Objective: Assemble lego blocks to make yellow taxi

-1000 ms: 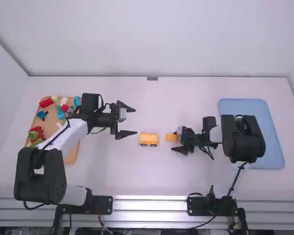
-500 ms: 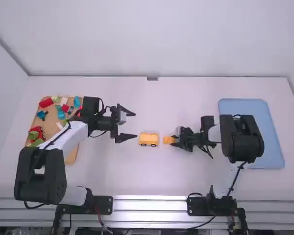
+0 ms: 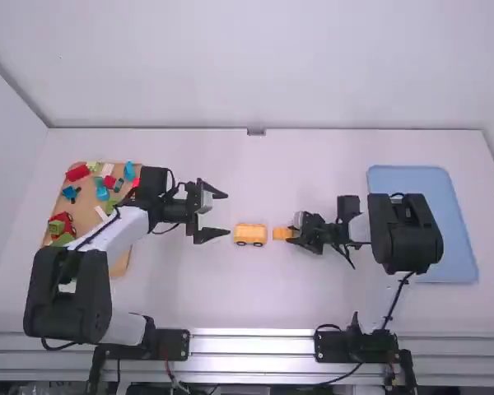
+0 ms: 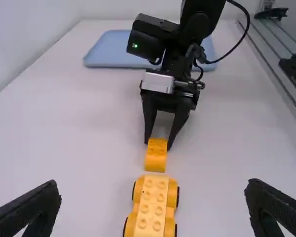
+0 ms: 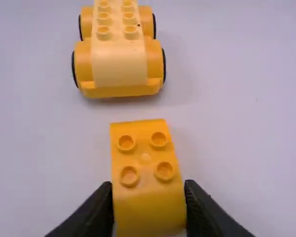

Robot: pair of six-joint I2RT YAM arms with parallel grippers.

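- We see the right gripper (image 5: 148, 190) narrow from wide-spread fingers to a hold on the yellow block (image 5: 145, 173), both fingers now against its sides
- The block has shifted slightly towards the wheeled yellow base (image 5: 119, 64), which lies just beyond our right fingertips, with a small gap between the two pieces
- For the taxi, we take this as the grasp before stacking; next we probably need to raise the block over the studs and line it up squarely
- Our left gripper (image 3: 228, 213) is spread wide and holds nothing, near the base's other end; if the base slides, we could steady it there, but those fingers might get in the way
- Behind our left gripper is the wooden board (image 3: 118, 265) of loose bricks; behind our right, the blue tray (image 3: 463, 239)
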